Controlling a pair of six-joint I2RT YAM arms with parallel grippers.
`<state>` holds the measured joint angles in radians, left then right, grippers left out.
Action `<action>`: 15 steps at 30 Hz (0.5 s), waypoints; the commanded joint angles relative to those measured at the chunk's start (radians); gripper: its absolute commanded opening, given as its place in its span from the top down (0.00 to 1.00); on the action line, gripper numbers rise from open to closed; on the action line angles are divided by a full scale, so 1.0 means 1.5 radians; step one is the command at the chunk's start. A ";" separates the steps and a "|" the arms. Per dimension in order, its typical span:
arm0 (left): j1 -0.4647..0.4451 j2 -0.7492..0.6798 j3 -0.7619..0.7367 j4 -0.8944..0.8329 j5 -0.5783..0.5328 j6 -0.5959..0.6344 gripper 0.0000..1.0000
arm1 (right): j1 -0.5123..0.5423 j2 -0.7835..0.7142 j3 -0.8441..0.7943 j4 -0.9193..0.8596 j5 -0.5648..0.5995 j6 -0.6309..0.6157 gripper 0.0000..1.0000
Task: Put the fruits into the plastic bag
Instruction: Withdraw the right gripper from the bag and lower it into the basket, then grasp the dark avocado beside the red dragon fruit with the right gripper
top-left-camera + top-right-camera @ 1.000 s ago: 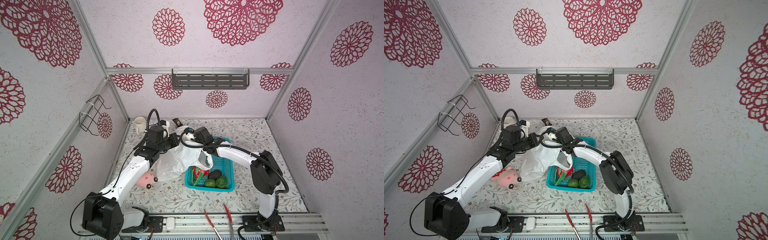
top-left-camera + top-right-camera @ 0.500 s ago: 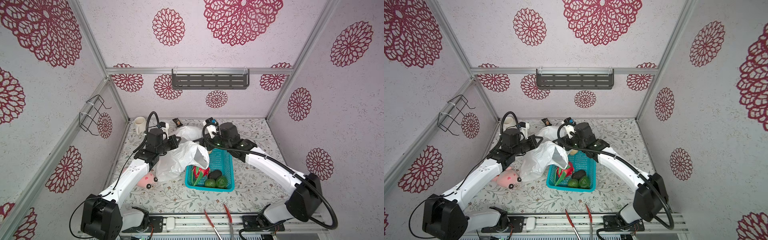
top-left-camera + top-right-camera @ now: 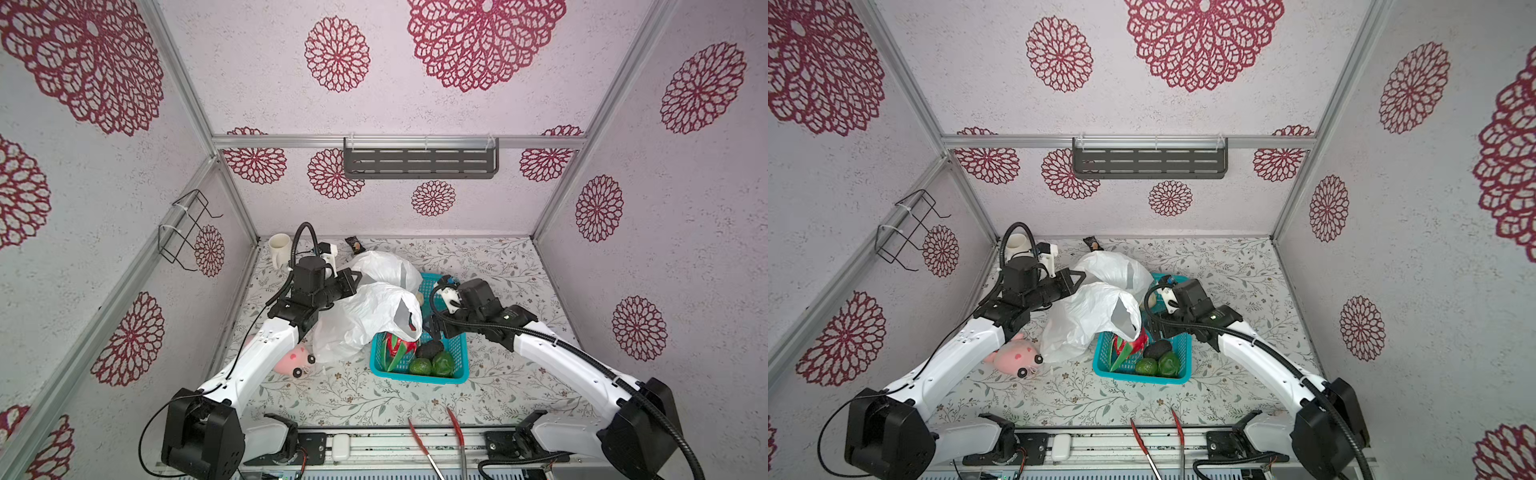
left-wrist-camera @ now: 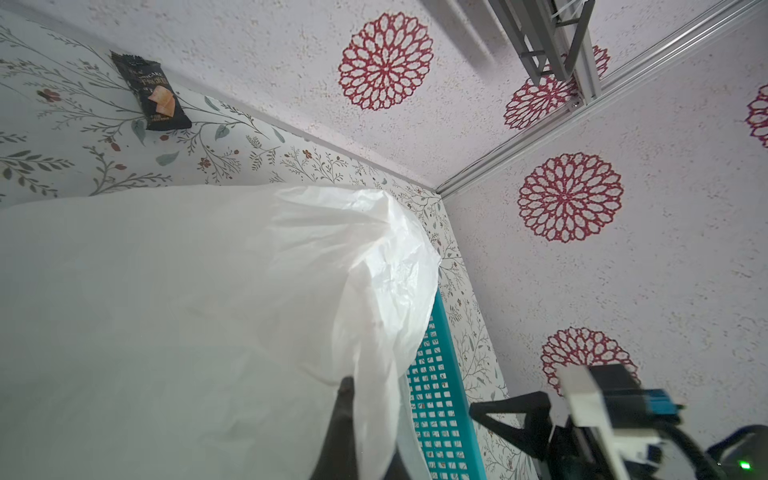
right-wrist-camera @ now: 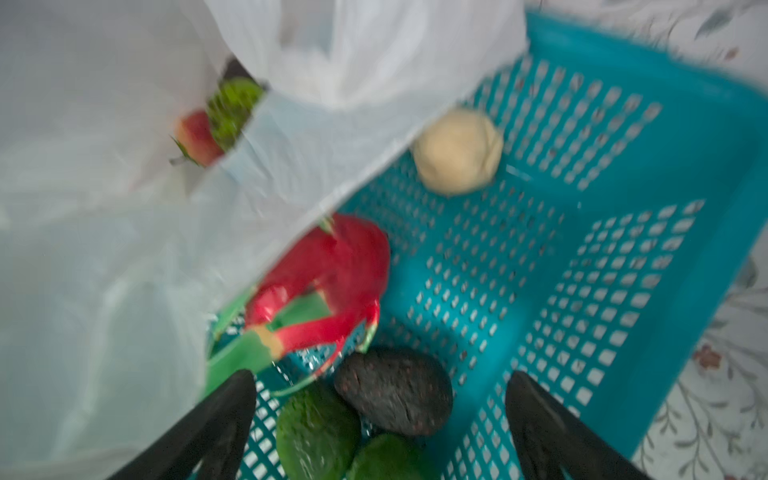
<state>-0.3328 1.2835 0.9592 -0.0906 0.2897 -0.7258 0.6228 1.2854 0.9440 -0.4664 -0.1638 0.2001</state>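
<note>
My left gripper (image 3: 353,282) (image 4: 365,415) is shut on the white plastic bag (image 3: 365,316) (image 3: 1088,316), holding its mouth up beside the teal basket (image 3: 415,376). In the basket lie a red dragon fruit (image 5: 332,274), a dark avocado (image 5: 395,390), two green fruits (image 5: 316,432) and a beige ball (image 5: 457,151). My right gripper (image 3: 432,328) (image 5: 382,376) is moving open well above the basket, touching nothing. A red and green fruit (image 5: 216,120) shows inside the bag's mouth. The bag's edge drapes over the dragon fruit.
A pink plush toy (image 3: 293,359) lies left of the bag, under my left arm. A white mug (image 3: 279,247) and a dark snack packet (image 3: 354,244) sit by the back wall. Red tongs (image 3: 424,444) lie at the front edge.
My right arm has pulled back from the bag's mouth and swung right over the middle of the basket. The left gripper keeps holding the bag.
</note>
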 commanded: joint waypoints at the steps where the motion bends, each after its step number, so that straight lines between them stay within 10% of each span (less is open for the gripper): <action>1: 0.003 0.006 0.018 0.007 -0.008 0.016 1.00 | 0.019 0.029 0.005 -0.065 -0.001 -0.034 0.05; 15: 0.002 -0.005 0.014 -0.002 -0.012 0.005 1.00 | 0.057 0.201 0.056 -0.092 0.107 -0.035 0.05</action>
<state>-0.3328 1.2896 0.9699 -0.0948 0.2779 -0.7261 0.7105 1.5539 1.0115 -0.5266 -0.0834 0.1497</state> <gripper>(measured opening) 0.042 0.944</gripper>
